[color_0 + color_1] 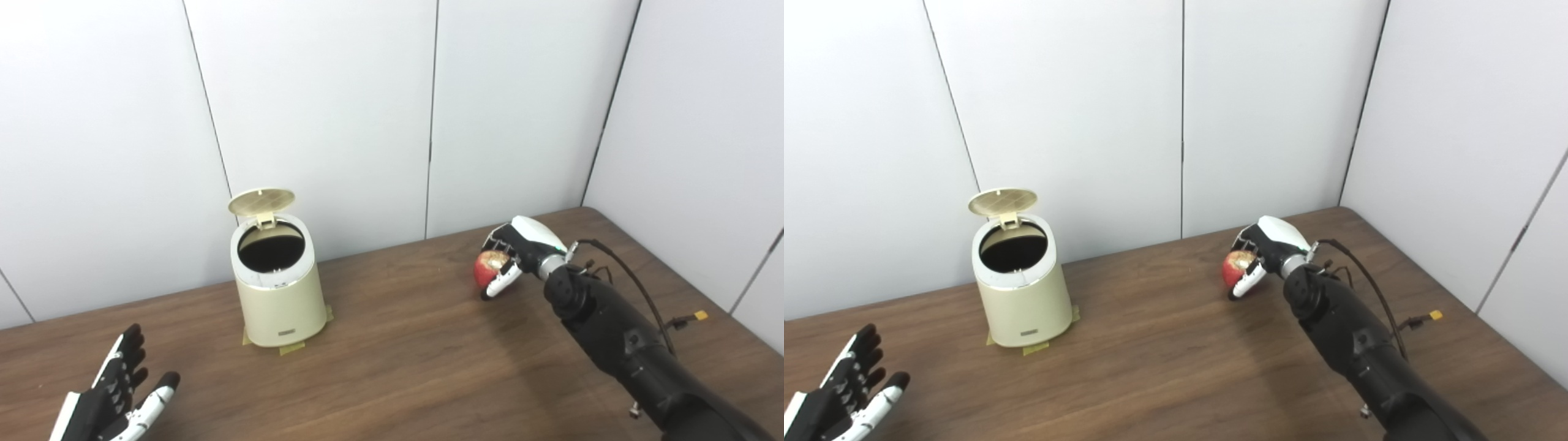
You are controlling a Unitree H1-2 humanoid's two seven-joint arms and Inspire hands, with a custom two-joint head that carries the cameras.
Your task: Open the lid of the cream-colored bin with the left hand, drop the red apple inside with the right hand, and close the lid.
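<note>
Left hand [113, 398] sits empty, fingers spread. Bin [280, 294] lid [261, 201] is up; right hand [511, 254] looks wrapped around the apple [488, 267], drop and close left.

You saw the brown wooden table [398, 367] filling the lower frame (white wall panels [318, 110] stood behind it).

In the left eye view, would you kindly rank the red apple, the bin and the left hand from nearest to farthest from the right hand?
1. Red apple: in the right hand's grasp.
2. Cream-colored bin: mid-table, lid open.
3. Left hand: open, bottom-left corner.
</note>
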